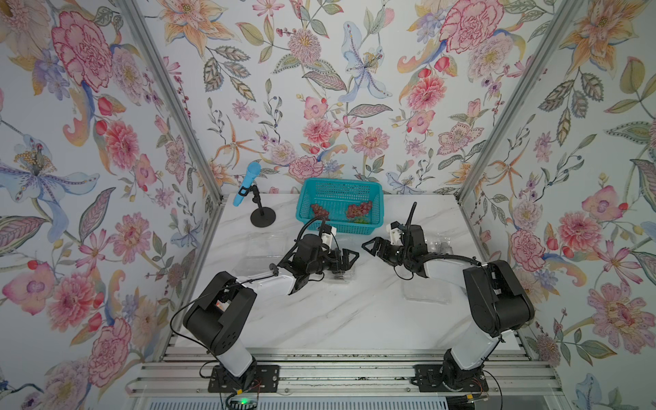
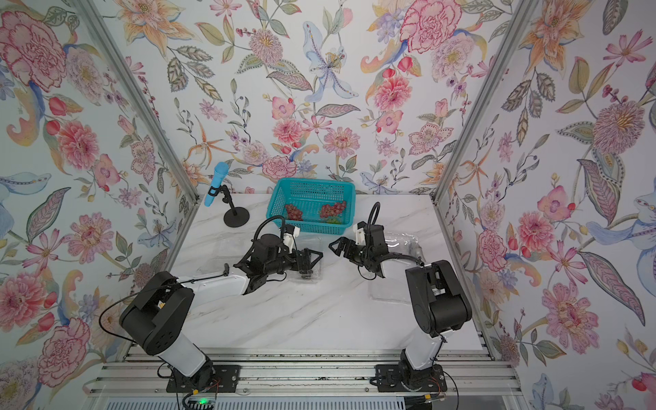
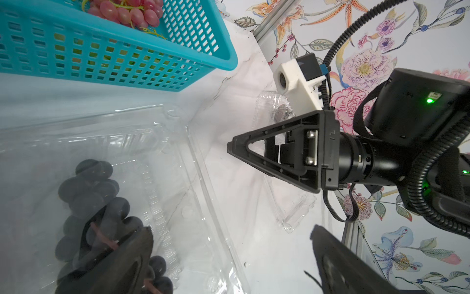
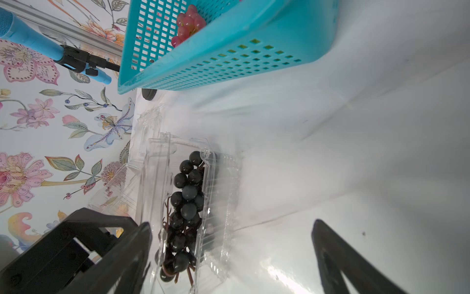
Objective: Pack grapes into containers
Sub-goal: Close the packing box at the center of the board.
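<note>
At bench centre, dark bunch lies flat in a clear box, long axis along the box's length; stem end unclear. Left claw is wide and empty, one finger low over the bunch. Right claw is wide and empty, just beside. Risk: a finger snagging the thin wall drags the box. At the far edge, basket holds red grapes
</note>
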You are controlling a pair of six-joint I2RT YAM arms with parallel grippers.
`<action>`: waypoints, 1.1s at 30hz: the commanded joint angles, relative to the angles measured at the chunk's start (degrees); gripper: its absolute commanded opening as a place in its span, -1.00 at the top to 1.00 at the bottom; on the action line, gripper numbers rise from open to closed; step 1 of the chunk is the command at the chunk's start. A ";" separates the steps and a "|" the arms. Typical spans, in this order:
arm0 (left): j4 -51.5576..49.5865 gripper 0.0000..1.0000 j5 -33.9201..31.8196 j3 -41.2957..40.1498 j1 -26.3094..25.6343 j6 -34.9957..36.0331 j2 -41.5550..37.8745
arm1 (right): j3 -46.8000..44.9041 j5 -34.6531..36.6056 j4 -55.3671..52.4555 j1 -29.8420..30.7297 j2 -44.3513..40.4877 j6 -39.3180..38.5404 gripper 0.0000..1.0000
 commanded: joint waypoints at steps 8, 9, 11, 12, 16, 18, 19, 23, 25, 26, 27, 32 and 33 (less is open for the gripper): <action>3.57 -0.99 -1.55 -2.70 -0.60 -1.04 0.67 | -3.28 2.07 11.79 5.97 1.64 6.33 -0.71; 3.35 -0.99 -1.66 -2.70 -0.60 -0.78 0.56 | -4.79 2.32 13.43 6.32 1.22 7.13 -0.69; 3.00 -0.99 -1.90 -2.70 -0.60 -0.38 0.44 | -7.66 2.85 16.60 6.86 0.19 8.39 -0.67; 2.86 -0.99 -1.87 -2.70 -0.60 -0.25 0.41 | -9.08 3.55 17.54 7.20 -0.44 8.69 -0.64; 2.85 -0.99 -2.42 -2.71 -0.60 -0.15 0.47 | -13.82 5.51 19.96 8.50 -2.82 8.97 -0.59; 2.86 -1.00 -2.50 -2.55 -0.60 0.00 0.62 | -16.97 5.85 22.97 8.72 -4.13 10.00 -0.57; 2.86 -1.00 -2.46 -2.53 -0.60 0.03 0.80 | -18.35 5.87 24.54 8.88 -4.70 10.62 -0.56; 2.85 -0.99 -2.53 -2.02 -0.60 0.22 1.51 | -21.64 6.13 27.69 10.12 -6.78 11.11 -0.52; 2.86 -0.99 -2.52 -1.87 -0.60 0.35 1.65 | -22.87 6.44 28.95 10.74 -7.50 11.14 -0.50; 2.77 -0.99 -2.59 -1.78 -0.60 0.45 1.77 | -23.57 6.25 29.88 10.98 -7.71 11.38 -0.47; 2.64 -0.99 -2.70 -1.66 -0.60 0.50 1.82 | -24.19 6.23 30.53 11.24 -7.98 11.68 -0.44; 2.00 -0.99 -3.26 -1.38 -0.58 0.95 1.92 | -25.86 6.32 32.84 12.97 -8.11 11.92 -0.28; 1.89 -0.99 -3.57 -1.38 -0.52 0.94 1.93 | -26.02 6.56 33.16 13.22 -7.94 12.19 -0.26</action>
